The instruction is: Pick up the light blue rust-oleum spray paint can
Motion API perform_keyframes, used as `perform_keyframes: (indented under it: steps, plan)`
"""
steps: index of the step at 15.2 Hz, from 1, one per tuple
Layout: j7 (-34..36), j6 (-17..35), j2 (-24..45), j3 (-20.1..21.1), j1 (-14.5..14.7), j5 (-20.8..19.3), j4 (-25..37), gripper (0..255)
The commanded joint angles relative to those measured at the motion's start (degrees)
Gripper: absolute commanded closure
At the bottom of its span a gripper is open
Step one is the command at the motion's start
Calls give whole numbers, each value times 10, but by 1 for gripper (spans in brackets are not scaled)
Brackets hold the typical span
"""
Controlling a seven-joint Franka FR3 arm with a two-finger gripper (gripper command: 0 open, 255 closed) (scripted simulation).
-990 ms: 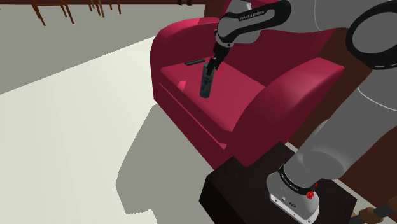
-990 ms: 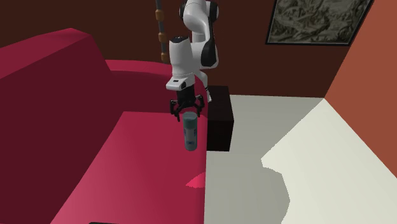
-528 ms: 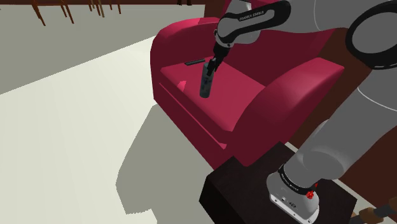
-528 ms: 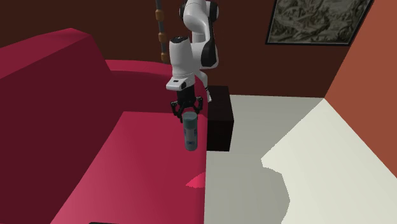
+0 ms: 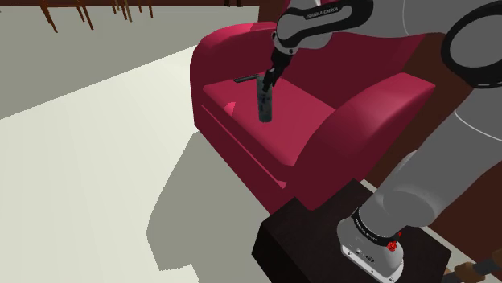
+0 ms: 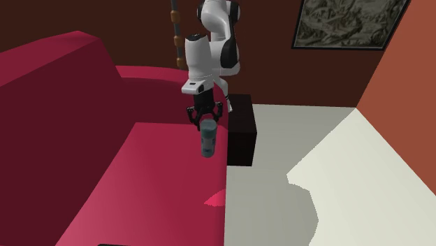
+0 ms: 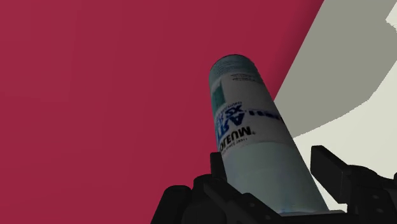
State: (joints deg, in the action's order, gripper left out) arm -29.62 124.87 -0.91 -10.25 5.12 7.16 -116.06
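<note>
Since a second ago the gripper (image 6: 207, 120) and the can (image 6: 207, 140) have risen slightly. At the middle of the second exterior view, the can hangs upright and seems clear of the seat of the red armchair (image 6: 154, 182). The jaws pinch only its top end, so I judge the long body could swing, slip out and drop. Its label shows letters ending "EUM", and the arm (image 5: 322, 14) reads "FRANKA EMIKA".

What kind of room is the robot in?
Probably a living room: a big red armchair, a framed picture on the wall and a pale floor. The pincer holds a spray can over the armchair.
</note>
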Motion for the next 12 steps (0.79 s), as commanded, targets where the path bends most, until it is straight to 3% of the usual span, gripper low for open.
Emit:
perform_keyframes:
  steps: [1, 12]
  plan:
    - [3, -15, -3, 0, 0, -2, 12, 255]
    - [13, -83, -16, 0, 0, -9, 69, 255]
